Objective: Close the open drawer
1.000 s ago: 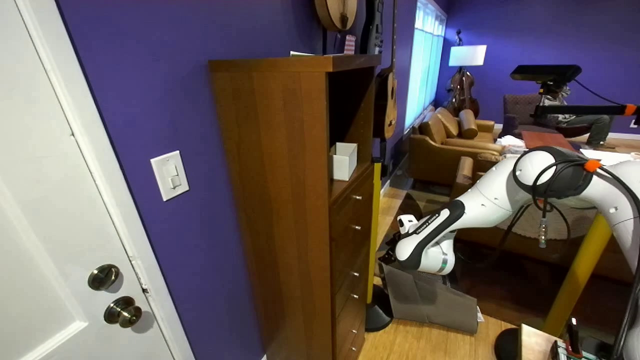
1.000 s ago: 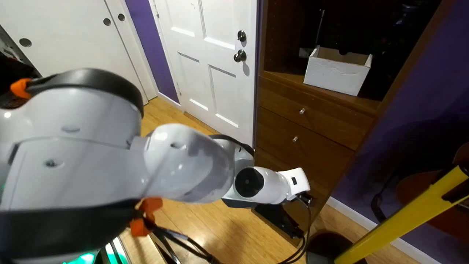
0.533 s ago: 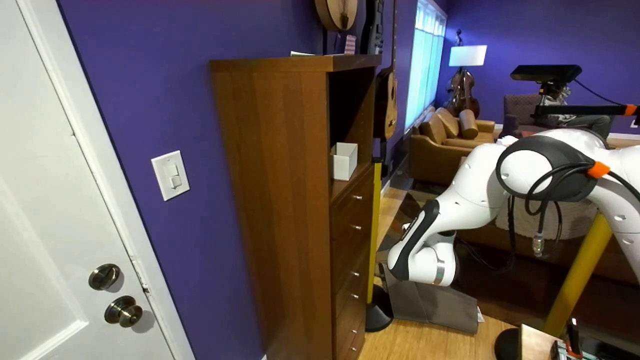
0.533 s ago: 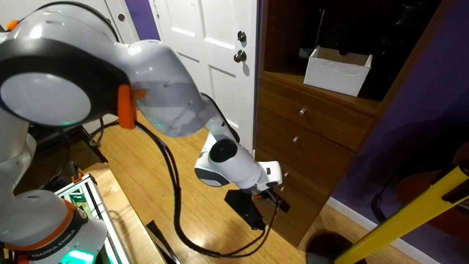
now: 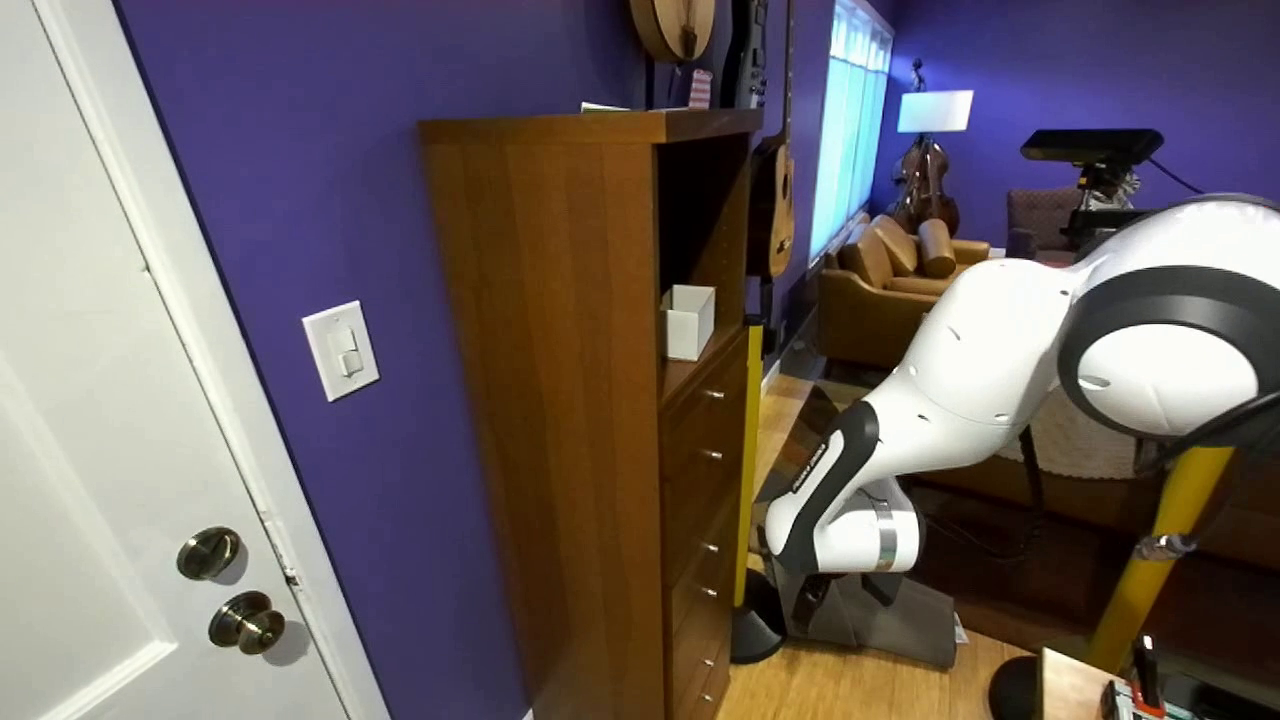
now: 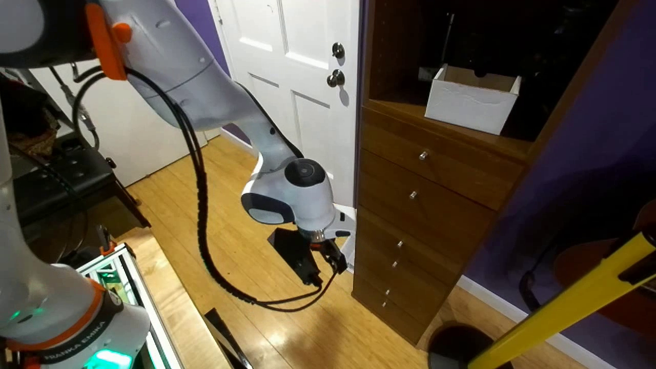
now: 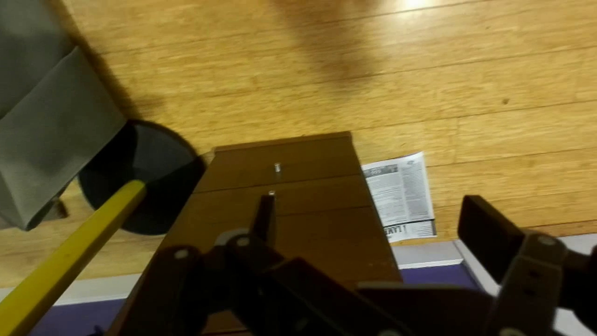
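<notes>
The brown wooden cabinet (image 5: pixel 560 350) has several stacked drawers with small shiny knobs. The top drawer (image 6: pixel 461 159) and the deeper drawer below it (image 6: pixel 435 220) look flush with the cabinet front. The lower drawers (image 6: pixel 379 279) also look flush; no drawer visibly sticks out in either exterior view. My gripper (image 6: pixel 330 256) points downward, in front of the cabinet's lower part and apart from it. In the wrist view the gripper (image 7: pixel 368 205) has its fingers wide apart with nothing between them; the cabinet front (image 7: pixel 322 242) shows below. In an exterior view the wrist mostly hides the gripper.
A white open box (image 6: pixel 471 100) stands on the cabinet shelf. A yellow pole (image 6: pixel 564 307) on a black base (image 7: pixel 140 177) stands beside the cabinet, near grey folded material (image 7: pixel 56 116). A printed paper (image 7: pixel 401 196) lies on the floor by the cabinet. A white door (image 6: pixel 307 102) is behind.
The arm has drawn back from the cabinet front and swung toward the door side; the gripper has tilted downward. The lower drawer knobs are uncovered. The drawers show no visible change.
</notes>
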Robot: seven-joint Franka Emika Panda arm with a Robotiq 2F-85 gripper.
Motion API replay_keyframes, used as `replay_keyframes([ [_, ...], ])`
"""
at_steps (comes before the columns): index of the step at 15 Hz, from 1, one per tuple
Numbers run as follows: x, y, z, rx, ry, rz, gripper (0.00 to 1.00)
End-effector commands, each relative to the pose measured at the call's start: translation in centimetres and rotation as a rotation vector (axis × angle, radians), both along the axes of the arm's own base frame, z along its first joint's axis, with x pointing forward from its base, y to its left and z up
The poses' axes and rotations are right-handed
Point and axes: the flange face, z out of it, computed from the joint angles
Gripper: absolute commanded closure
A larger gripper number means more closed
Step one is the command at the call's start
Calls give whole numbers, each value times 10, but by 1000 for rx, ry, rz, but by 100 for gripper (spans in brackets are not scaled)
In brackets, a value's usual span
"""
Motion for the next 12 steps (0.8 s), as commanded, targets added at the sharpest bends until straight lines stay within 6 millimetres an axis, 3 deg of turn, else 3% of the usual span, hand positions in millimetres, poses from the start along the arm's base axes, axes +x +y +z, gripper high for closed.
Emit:
replay_keyframes([
  [1,3,16,51,109,45,-14,0],
  [4,12,26,86,134,-1,11,0],
  [7,4,34,116,170,-72,22,0],
  [11,-4,41,132,177,-92,29,0],
  [12,10,40,128,158,-99,22,0],
])
